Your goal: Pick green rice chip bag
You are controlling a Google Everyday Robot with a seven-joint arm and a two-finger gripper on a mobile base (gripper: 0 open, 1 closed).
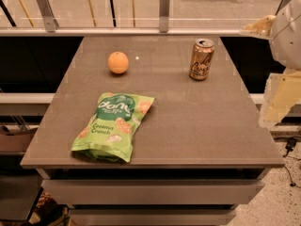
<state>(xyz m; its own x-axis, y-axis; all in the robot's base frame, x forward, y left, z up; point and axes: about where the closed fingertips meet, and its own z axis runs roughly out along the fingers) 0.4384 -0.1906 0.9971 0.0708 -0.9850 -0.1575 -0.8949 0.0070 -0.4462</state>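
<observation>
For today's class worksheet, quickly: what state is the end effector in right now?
End effector: at the view's right edge, well apart from the green rice chip bag; it is fully open.

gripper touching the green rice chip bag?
Apart. The camera view shows the gripper at the picture's right edge, with a wide stretch of table between it and the green rice chip bag.
</observation>
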